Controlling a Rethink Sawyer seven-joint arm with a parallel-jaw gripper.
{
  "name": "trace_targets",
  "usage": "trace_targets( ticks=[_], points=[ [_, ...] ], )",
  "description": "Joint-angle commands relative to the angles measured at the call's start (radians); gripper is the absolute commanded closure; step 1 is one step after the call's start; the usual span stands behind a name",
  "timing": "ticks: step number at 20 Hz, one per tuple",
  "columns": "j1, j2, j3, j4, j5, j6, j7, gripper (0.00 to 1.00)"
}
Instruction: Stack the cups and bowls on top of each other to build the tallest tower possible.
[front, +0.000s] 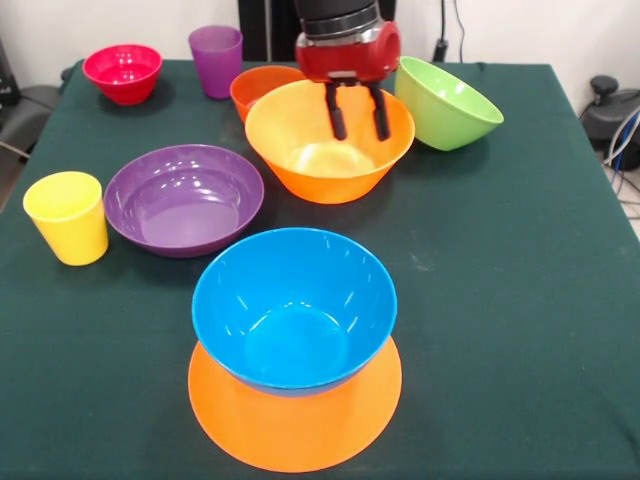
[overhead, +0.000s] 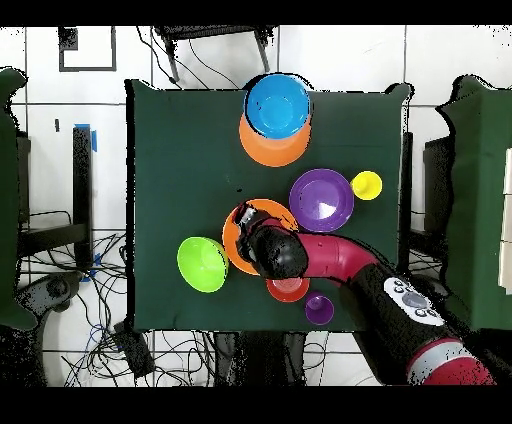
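The tool, fingers apart, hangs over the inside of the orange bowl; a shallow pinch could let it slip.

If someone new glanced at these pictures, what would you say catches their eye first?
Probably the blue bowl sitting on an orange plate at the table's near edge, the start of the tower. Next, the red arm's claw, fingers apart, hanging over the large orange bowl mid-table, with the green bowl tilted beside it.
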Motion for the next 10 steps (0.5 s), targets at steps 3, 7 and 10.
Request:
trace_targets(
  ticks=[3,7,10],
  points=[
    [0.004,0.030,-0.119,-0.096,0.039,-0.028,0.122,0.00],
    [-0.007,-0.002,-0.090,-0.073,0.063,-0.007,0.123,0.00],
    [0.018,-0.046,-0.095,-0.044,0.093,-0.002,0.150,0.00]
  ],
)
